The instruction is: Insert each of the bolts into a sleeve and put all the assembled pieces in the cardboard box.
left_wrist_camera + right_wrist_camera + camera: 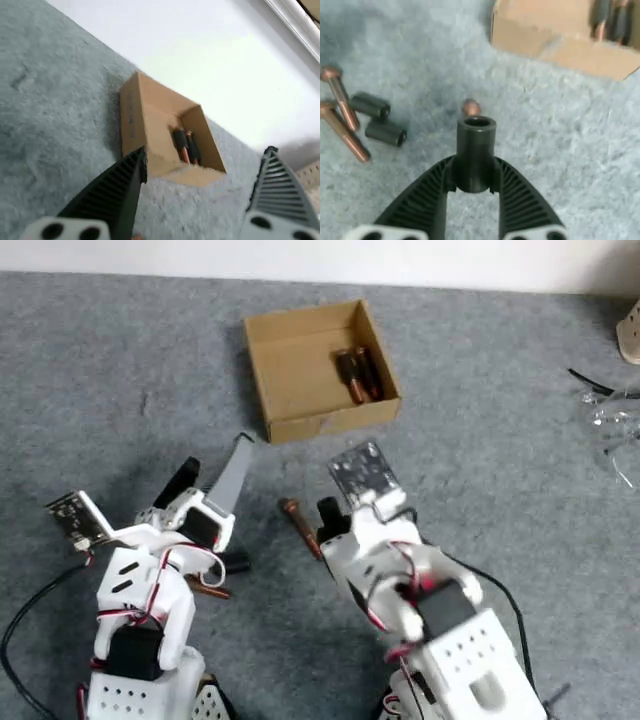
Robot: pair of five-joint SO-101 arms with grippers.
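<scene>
Covering the whole table, a grey carpet carries everything. Toward its far edge sits the cardboard box, with two assembled pieces lying side by side against one wall. The left gripper hangs near the box, its fingers spread wide with nothing between them. The right gripper is clamped on a black sleeve, whose open end points out past the fingertips, just beside a bolt lying on the carpet. Two more sleeves and two bolts lie loose by the left arm.
</scene>
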